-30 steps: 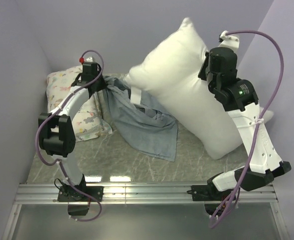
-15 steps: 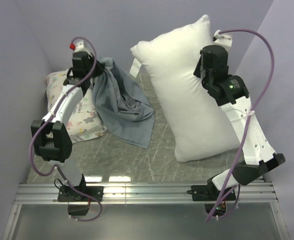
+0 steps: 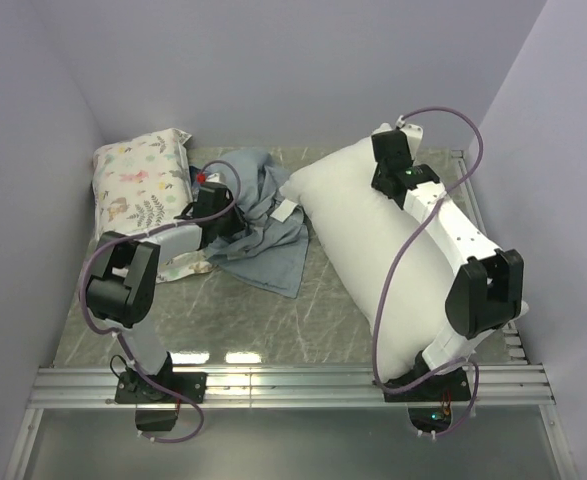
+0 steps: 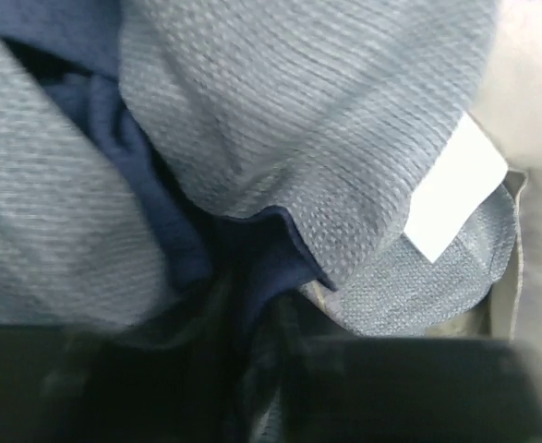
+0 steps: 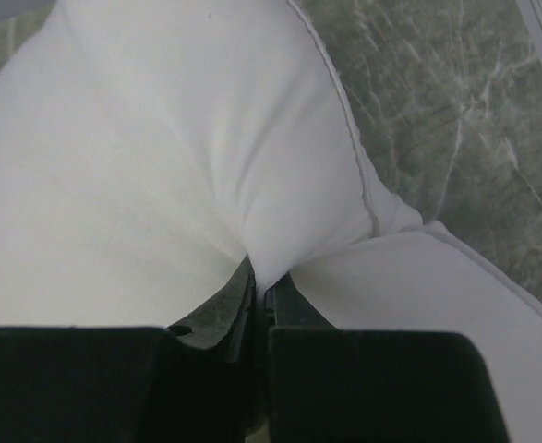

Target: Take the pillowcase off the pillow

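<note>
a: where's the pillowcase right now?

b: off the pillow altogether. it lies crumpled in a heap on the surface, left of centre, between the floral pillow and the plain white one. mostly the paler grey-blue side shows, with darker blue down in the folds.

a: does it touch either pillow?

b: its left edge overlaps the near end of the floral pillow. on the right it reaches up to the white pillow's left corner, and a small white tag lies on the pale cloth there.

a: and the pillow itself?

b: bare white, lying slantwise on the right half of the surface, from the far middle down toward the near right corner. the right arm stretches along the top of it.

a: the right tool?

b: clenched on the pillow. the wrist view shows a pinch of white fabric drawn tight between its fingers, near the pillow's far end.

a: left tool?

b: low over the heap, its tips down in the cloth. the wrist view is blurred there; a dark blue fold seems to sit between the fingers, but i can't tell whether they grasp it or have let go.
</note>
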You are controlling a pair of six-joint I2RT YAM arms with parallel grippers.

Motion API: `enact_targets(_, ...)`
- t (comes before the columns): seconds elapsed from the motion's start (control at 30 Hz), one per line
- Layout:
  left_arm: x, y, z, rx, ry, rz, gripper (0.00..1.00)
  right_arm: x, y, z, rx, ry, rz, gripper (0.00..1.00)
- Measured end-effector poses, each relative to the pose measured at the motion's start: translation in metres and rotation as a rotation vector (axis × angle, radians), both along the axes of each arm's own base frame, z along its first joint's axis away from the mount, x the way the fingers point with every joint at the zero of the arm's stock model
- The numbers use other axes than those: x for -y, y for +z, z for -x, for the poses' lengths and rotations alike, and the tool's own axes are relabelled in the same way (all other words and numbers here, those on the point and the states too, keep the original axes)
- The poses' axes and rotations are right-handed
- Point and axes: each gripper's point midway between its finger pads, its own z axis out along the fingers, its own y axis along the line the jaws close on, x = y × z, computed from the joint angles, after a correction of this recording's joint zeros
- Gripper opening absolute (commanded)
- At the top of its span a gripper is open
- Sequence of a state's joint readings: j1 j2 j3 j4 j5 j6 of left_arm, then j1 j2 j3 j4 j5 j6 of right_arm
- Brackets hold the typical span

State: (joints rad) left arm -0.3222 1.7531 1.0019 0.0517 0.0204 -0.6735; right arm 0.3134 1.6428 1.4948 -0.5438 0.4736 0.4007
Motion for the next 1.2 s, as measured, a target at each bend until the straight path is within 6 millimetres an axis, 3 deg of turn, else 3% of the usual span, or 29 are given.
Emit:
enact_targets(0.03, 0.002, 0.002, -0.002, 0.014, -0.003, 0.002, 0.54, 0.004, -0.008, -0.003, -0.009, -0.011, -0.004, 0.0)
enact_targets(0.1, 0.007, 0.006, -0.002, 0.029, -0.011, 0.001, 0.69, 0.013, -0.012, -0.009, -0.007, -0.033, -0.017, 0.0)
enact_targets(0.17, 0.013, 0.009, 0.0, 0.04, -0.019, -0.007, 0.93, 0.014, -0.011, -0.011, 0.0, -0.037, -0.031, 0.23)
enact_targets(0.2, 0.014, 0.012, 0.001, 0.046, -0.022, -0.012, 0.99, 0.013, -0.01, -0.011, 0.005, -0.035, -0.037, 0.37)
enact_targets(0.23, 0.015, 0.016, 0.002, 0.052, -0.018, -0.014, 0.99, 0.011, -0.008, -0.011, 0.01, -0.03, -0.042, 0.57)
enact_targets(0.33, 0.016, 0.044, 0.006, 0.091, -0.007, -0.017, 0.99, 0.009, 0.002, -0.007, 0.027, -0.016, -0.053, 0.75)
enact_targets(0.43, 0.017, 0.094, 0.003, 0.186, 0.01, -0.017, 0.99, 0.008, 0.028, 0.006, 0.069, 0.004, -0.077, 0.79)
enact_targets(0.5, 0.023, 0.139, 0.004, 0.276, 0.009, -0.01, 0.99, 0.008, 0.055, 0.018, 0.125, 0.019, -0.104, 0.8)
enact_targets(0.53, 0.028, 0.163, 0.007, 0.323, 0.004, 0.001, 0.99, 0.008, 0.07, 0.025, 0.164, 0.03, -0.123, 0.93)
enact_targets(0.63, 0.038, 0.222, 0.029, 0.442, -0.021, 0.042, 0.99, 0.005, 0.108, 0.057, 0.276, 0.08, -0.187, 0.94)
enact_targets(0.73, 0.035, 0.259, 0.063, 0.522, -0.038, 0.083, 0.99, 0.003, 0.116, 0.092, 0.351, 0.13, -0.242, 0.95)
enact_targets(0.8, 0.026, 0.268, 0.08, 0.545, -0.038, 0.098, 0.99, 0.0, 0.098, 0.11, 0.351, 0.158, -0.266, 0.95)
enact_targets(0.87, 0.016, 0.271, 0.097, 0.558, -0.037, 0.106, 0.99, -0.001, 0.066, 0.129, 0.319, 0.178, -0.28, 0.95)
enact_targets(1.03, -0.003, 0.245, 0.123, 0.527, -0.033, 0.082, 0.99, 0.001, -0.007, 0.161, 0.197, 0.193, -0.281, 0.96)
enact_targets(1.1, -0.009, 0.226, 0.13, 0.494, -0.03, 0.058, 0.99, 0.003, -0.01, 0.166, 0.202, 0.195, -0.284, 0.96)
enact_targets(1.2, -0.013, 0.208, 0.135, 0.461, -0.026, 0.034, 1.0, 0.003, 0.002, 0.169, 0.245, 0.203, -0.295, 0.96)
